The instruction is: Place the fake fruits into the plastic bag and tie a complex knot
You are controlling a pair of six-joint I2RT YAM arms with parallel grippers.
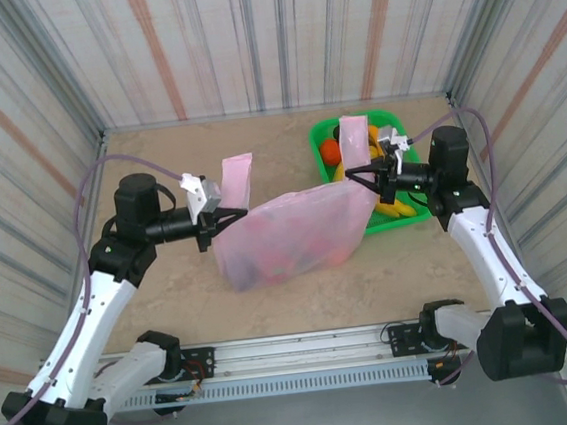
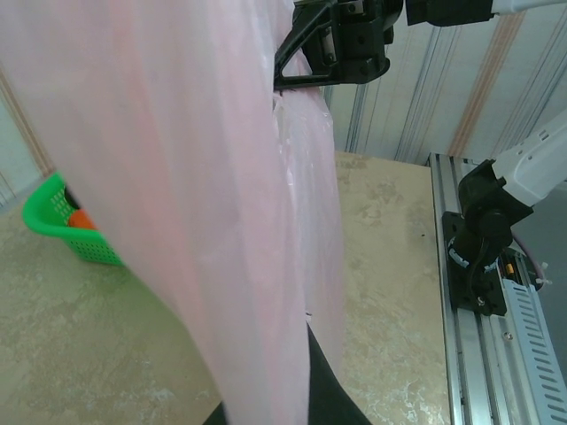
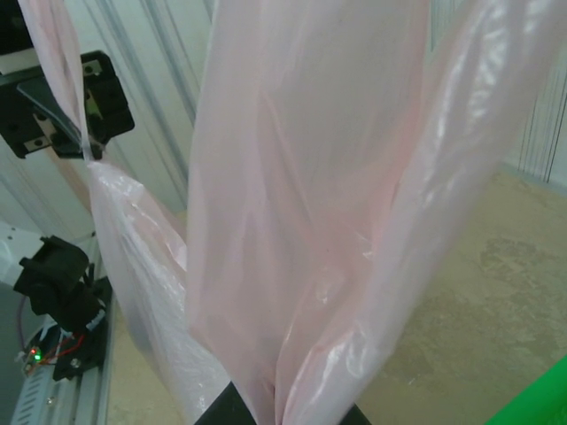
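The counter [image 1: 172,304] is carrying the plastic bag [image 1: 295,231], which is stretching across its middle as a long pink bundle, its belly sagging onto the surface. Just beyond the bag's right end, the green tray [image 1: 395,121] is sitting with its near side partly hidden behind the film. The left hand [image 1: 214,224] is pinching the bag's left end, jaws closed tight on the gathered plastic, and one handle strip [image 1: 235,177] is standing up above that grip. The right hand [image 1: 366,179] is clamping the bag's right end the same way, fully closed on the film, with the other strip [image 1: 354,135] rising over the tray. In the left wrist view the bag [image 2: 177,177] is hanging as a pale pink sheet close to the lens. Some fake fruits [image 1: 278,258] are showing through the bag's lower wall as reddish blurs (which kinds I cannot tell), while an orange [image 1: 330,150] and a banana [image 1: 396,209] are lying in the tray beside the bag.
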